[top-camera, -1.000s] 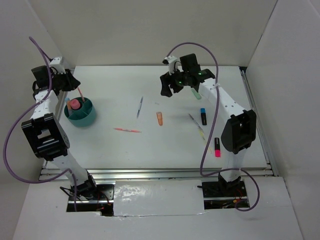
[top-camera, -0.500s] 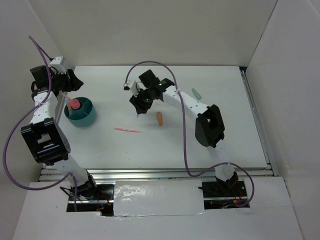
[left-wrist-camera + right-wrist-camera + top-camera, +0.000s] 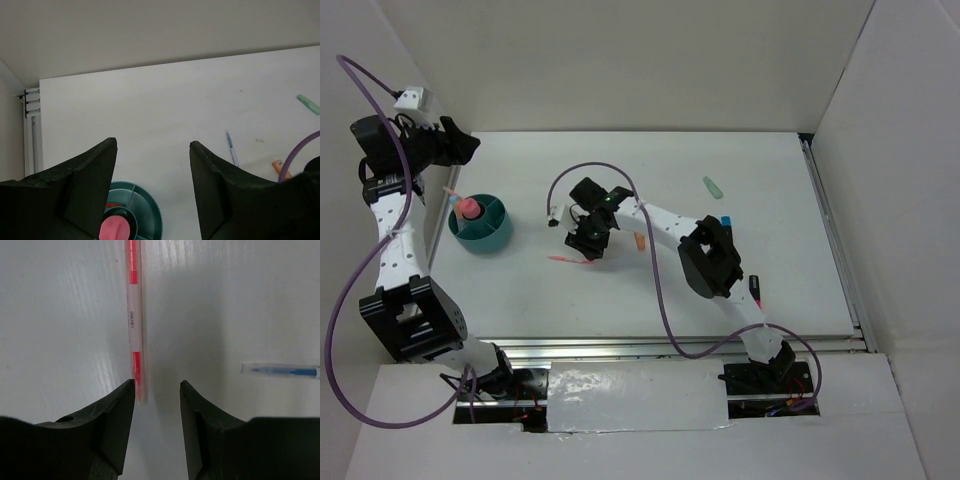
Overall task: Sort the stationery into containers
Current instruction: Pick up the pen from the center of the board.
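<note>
The right tool (image 3: pixel 157 390) hangs low with its jaws apart over the red pen (image 3: pixel 133 320) on the bench (image 3: pixel 225 300), which lies hard by one finger, so I'd want it centred before closing.

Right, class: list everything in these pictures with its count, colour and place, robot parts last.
tub: one, teal, table's left
tube: one, pink-capped, in tub
red pen: one, red-white, mid-table
blue pen: one, blue, near red pen
orange marker: one, orange, centre
green highlighter: one, pale green, far right
blue-capped marker: one, partly under right arm
pink marker: one, pink-black, right
table: one, white
left gripper: open, above tub
right gripper: open, at red pen's end
</note>
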Robot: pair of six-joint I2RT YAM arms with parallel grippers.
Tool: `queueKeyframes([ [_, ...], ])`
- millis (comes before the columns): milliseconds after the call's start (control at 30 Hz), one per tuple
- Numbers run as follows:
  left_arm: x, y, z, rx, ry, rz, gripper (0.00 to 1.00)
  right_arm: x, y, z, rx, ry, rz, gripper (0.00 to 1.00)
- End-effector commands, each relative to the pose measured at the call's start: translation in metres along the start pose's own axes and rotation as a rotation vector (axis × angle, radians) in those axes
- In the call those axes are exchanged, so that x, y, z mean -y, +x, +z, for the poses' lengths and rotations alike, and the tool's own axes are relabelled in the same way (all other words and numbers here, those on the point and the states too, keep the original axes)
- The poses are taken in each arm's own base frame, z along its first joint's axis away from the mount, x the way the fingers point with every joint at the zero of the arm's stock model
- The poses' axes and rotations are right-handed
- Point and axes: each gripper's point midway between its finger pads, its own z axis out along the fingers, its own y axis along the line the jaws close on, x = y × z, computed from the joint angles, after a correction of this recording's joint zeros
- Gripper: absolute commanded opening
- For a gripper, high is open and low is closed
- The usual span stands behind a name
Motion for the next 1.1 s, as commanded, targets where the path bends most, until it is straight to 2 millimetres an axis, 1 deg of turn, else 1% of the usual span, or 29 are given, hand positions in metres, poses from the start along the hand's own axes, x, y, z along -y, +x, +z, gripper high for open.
queueKeyframes([
  [0, 0.014, -0.021, -0.011, 0.047, 0.023, 0.044, 0.72, 0.007, -0.001, 0.009, -0.023, 0.042, -0.019, 0.48],
  [133, 0.017, -0.019, -0.017, 0.045, 0.020, 0.052, 0.72, 0.000, 0.009, 0.020, -0.056, 0.035, -0.020, 0.47],
  [200, 0.018, -0.016, -0.020, 0.044, 0.011, 0.051, 0.72, -0.004, 0.009, 0.023, -0.062, 0.033, -0.024, 0.47],
  [300, 0.018, -0.013, -0.024, 0.041, 0.002, 0.050, 0.72, -0.006, 0.007, 0.026, -0.060, 0.031, -0.031, 0.43],
  [333, 0.018, -0.012, -0.026, 0.040, -0.006, 0.050, 0.72, -0.006, 0.007, 0.028, -0.062, 0.032, -0.038, 0.40],
  [400, 0.018, -0.012, -0.027, 0.040, -0.011, 0.053, 0.72, -0.008, 0.005, 0.031, -0.064, 0.032, -0.057, 0.36],
  [467, 0.019, -0.013, -0.030, 0.044, -0.014, 0.054, 0.72, -0.009, 0.004, 0.031, -0.062, 0.023, -0.061, 0.35],
  [533, 0.019, -0.014, -0.031, 0.045, -0.014, 0.050, 0.72, -0.009, 0.004, 0.031, -0.067, 0.016, -0.071, 0.25],
  [567, 0.020, -0.014, -0.031, 0.045, -0.012, 0.047, 0.72, -0.010, 0.004, 0.031, -0.065, 0.009, -0.071, 0.14],
  [600, 0.021, -0.013, -0.032, 0.045, -0.009, 0.041, 0.72, -0.010, 0.003, 0.031, -0.064, 0.008, -0.069, 0.14],
  [633, 0.022, -0.012, -0.032, 0.044, -0.006, 0.038, 0.71, -0.009, 0.003, 0.031, -0.065, 0.010, -0.063, 0.01],
  [733, 0.025, -0.013, -0.034, 0.051, 0.007, 0.035, 0.71, -0.007, 0.007, 0.028, -0.074, 0.031, -0.048, 0.00],
  [767, 0.027, -0.012, -0.035, 0.052, 0.010, 0.029, 0.71, -0.002, 0.007, 0.023, -0.070, 0.045, -0.034, 0.00],
  [800, 0.031, -0.013, -0.036, 0.057, 0.031, 0.027, 0.70, 0.002, -0.003, 0.011, -0.035, 0.064, -0.011, 0.00],
  [833, 0.035, -0.013, -0.036, 0.057, 0.049, 0.007, 0.70, 0.005, -0.007, 0.002, -0.015, 0.075, 0.006, 0.00],
  [867, 0.039, -0.012, -0.036, 0.059, 0.069, -0.006, 0.70, 0.014, -0.015, -0.011, 0.024, 0.089, 0.036, 0.00],
  [900, 0.048, -0.015, -0.037, 0.069, 0.120, -0.011, 0.70, 0.020, -0.033, -0.033, 0.093, 0.118, 0.075, 0.00],
  [933, 0.054, -0.013, -0.037, 0.068, 0.145, -0.057, 0.70, 0.024, -0.044, -0.047, 0.136, 0.130, 0.094, 0.00],
  [967, 0.058, -0.013, -0.038, 0.071, 0.164, -0.093, 0.70, 0.033, -0.058, -0.062, 0.203, 0.144, 0.119, 0.00],
  [1000, 0.064, -0.017, -0.037, 0.089, 0.193, -0.106, 0.71, 0.034, -0.075, -0.087, 0.272, 0.159, 0.152, 0.00],
  [1033, 0.069, -0.016, -0.037, 0.091, 0.209, -0.191, 0.71, 0.038, -0.084, -0.101, 0.317, 0.169, 0.170, 0.00],
  [1067, 0.073, -0.017, -0.037, 0.091, 0.221, -0.230, 0.72, 0.044, -0.099, -0.117, 0.392, 0.179, 0.175, 0.00],
])
